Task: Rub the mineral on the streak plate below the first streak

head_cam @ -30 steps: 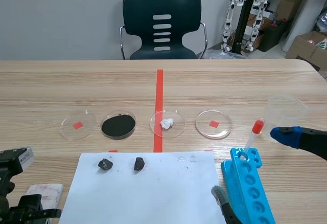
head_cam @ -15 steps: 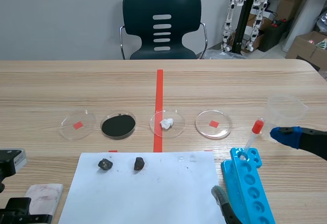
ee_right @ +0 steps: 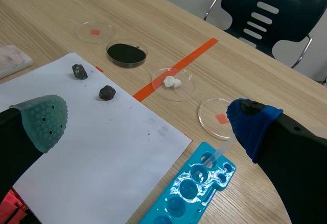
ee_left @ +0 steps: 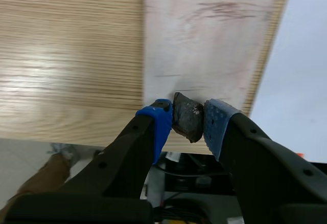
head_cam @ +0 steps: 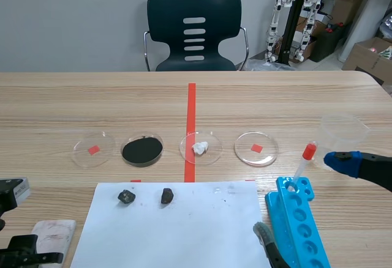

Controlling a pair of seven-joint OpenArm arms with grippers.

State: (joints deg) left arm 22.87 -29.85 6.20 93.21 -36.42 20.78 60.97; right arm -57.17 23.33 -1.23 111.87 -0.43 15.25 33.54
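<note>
The L end effector (ee_left: 186, 120) was seen closed on a dark, lumpy mineral (ee_left: 186, 116), which was pinched btw the two blue pads (ee_left: 161, 121), the fingers being kept apart only by the stone. The mineral was held over the near edge of the whitish streak plate (ee_left: 209, 40), close to the worktop's (head_cam: 61, 103) front edge; whether stone and plate were touching could not be made out. A reddish-brown streak (ee_left: 220, 10) was visible on the plate's far part, well apart from the mineral, w/ faint thin lines noted nearer to it. In the scene view the plate lay at the L front corner, just beside a white paper sheet (head_cam: 184, 231). The R end effector (ee_right: 148, 121) was held wide open w/ nothing btw its fingers, above the sheet's R side and a blue tube rack (head_cam: 300, 222), in which a red-capped dropper (head_cam: 304, 163) was stood. Two dark stones (head_cam: 127, 196) were lying near each other on the sheet. Beyond it four petri dishes (head_cam: 93, 149) were set in a row: two w/ red squares, one w/ black powder, one w/ a white lump. A clear cup (head_cam: 343, 130) stood at the R.
</note>
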